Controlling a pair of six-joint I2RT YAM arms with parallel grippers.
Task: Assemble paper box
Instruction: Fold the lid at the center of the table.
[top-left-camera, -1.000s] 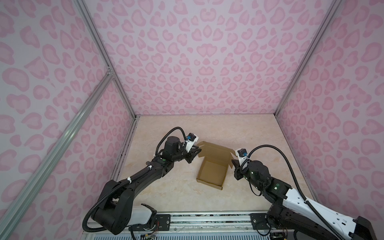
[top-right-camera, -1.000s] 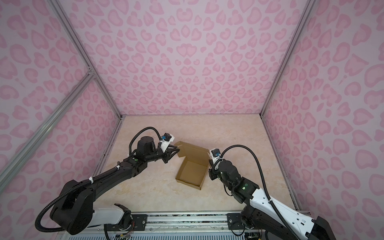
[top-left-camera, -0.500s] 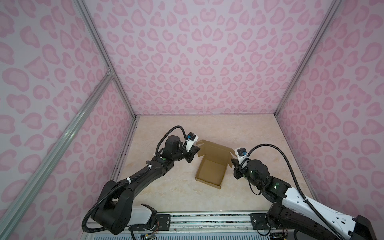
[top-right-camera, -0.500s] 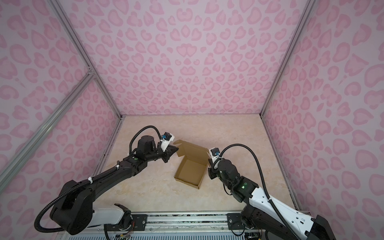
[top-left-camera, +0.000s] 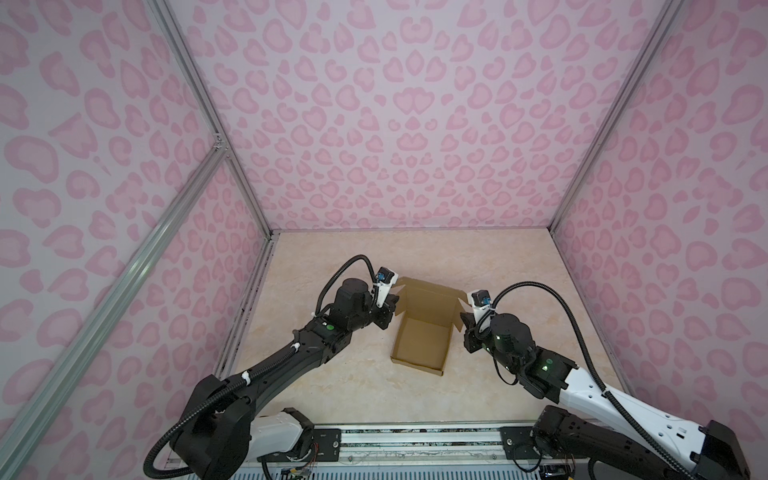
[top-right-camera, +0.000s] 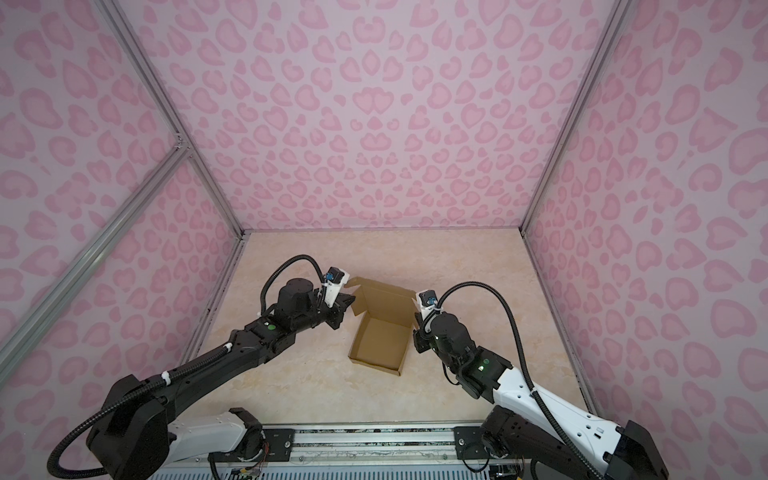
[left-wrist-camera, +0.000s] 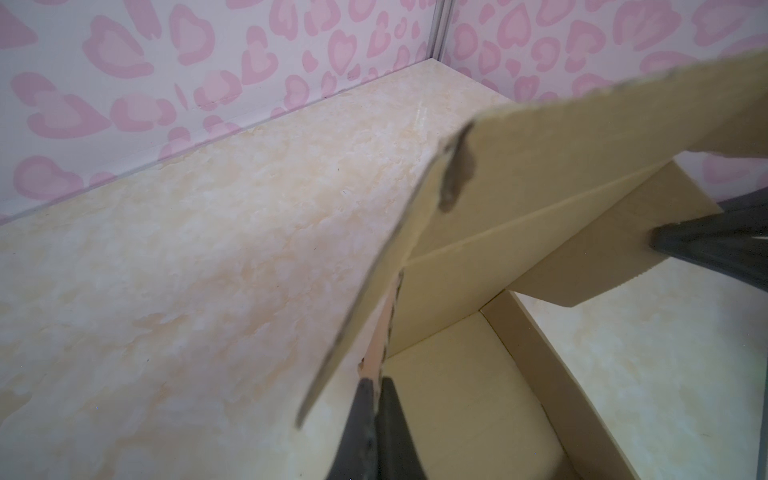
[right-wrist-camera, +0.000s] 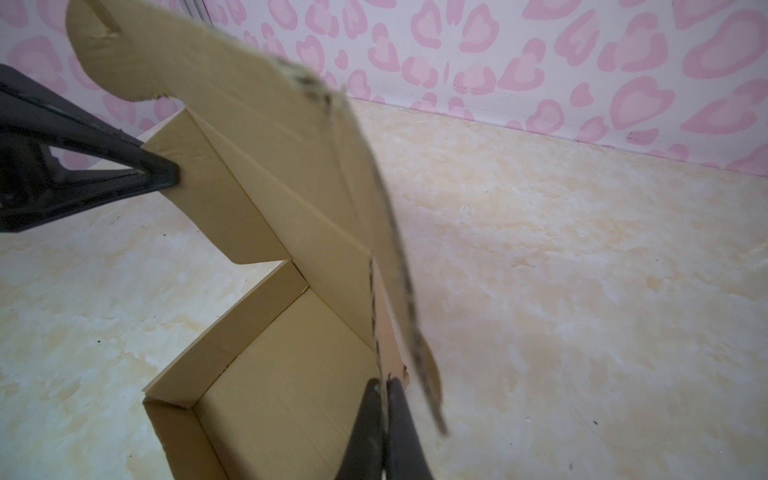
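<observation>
Now left hand (left-wrist-camera: 376, 384) has pinched the paper box (top-left-camera: 422, 338) too; right hand (right-wrist-camera: 384, 385) still grips.

In both top views the tips of my left gripper (top-left-camera: 390, 309) are lost against a flap of the paper box (top-left-camera: 422, 345), and my right gripper (top-left-camera: 464, 327) sits half under its own wrist camera (top-left-camera: 478, 300). On both wrist views the nearest cardboard edge is just blur, and the box runs off frame.

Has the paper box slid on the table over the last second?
Yes: the paper box shows a slight shift; its near edge sits a bit farther from the front rail.
</observation>
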